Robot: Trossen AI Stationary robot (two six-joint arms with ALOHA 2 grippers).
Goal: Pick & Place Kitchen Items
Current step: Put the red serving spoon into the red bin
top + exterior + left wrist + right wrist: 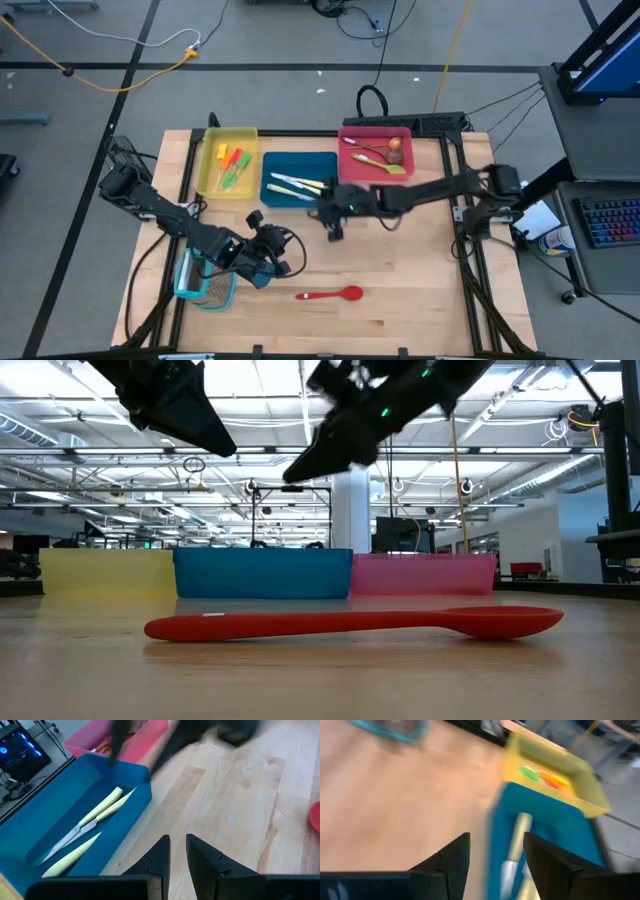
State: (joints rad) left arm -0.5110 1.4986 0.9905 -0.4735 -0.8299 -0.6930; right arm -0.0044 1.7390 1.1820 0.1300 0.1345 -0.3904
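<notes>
On the bench below the right tool point(334, 232), whose fingers are seen spread and empty, a red spoon point(331, 294) is left: light, stiff, probably slick, best pinched mid-handle.

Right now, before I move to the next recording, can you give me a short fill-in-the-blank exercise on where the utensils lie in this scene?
1. The cream-handled knives lie in the ____ plastic tray.
2. The long red spoon lies flat on the bare wooden ____, in no tray.
3. The small orange and green spatulas lie in the ____ plastic tray.
4. The right gripper, jaws open and empty, hangs beside the blue tray, nearest its ____ corner.

Missing words: blue; table; yellow; front right
</notes>
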